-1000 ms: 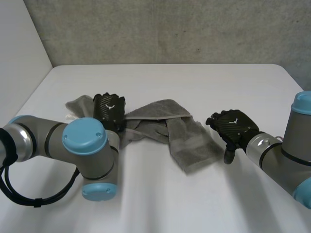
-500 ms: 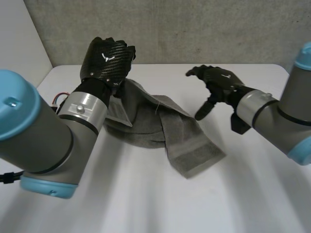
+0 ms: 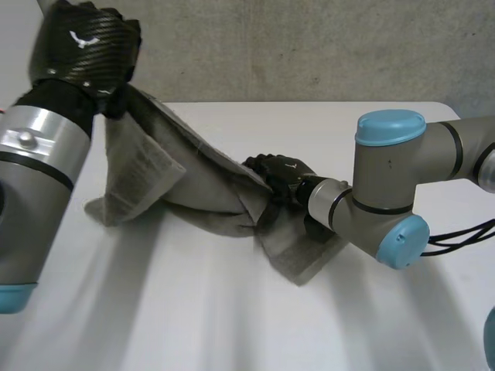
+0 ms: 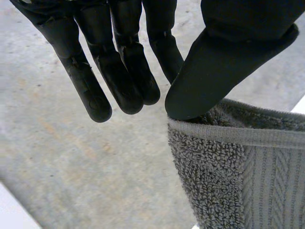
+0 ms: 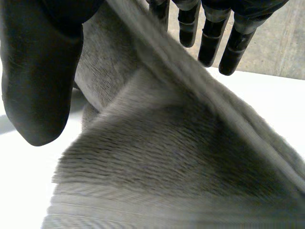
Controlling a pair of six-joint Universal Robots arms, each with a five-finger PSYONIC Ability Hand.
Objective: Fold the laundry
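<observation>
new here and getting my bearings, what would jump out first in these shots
The left hand, raised high at the head view's upper left, pinches an edge of a grey towel. The towel stretches down in a slope to the white table, where the right hand sits at its middle, open, the cloth running between thumb and fingers.

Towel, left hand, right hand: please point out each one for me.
towel (image 3: pixel 145 166): head view, on the hanging part.
left hand (image 3: pixel 81 46): head view, on its back.
right hand (image 3: pixel 280 170): head view, on its back.
</observation>
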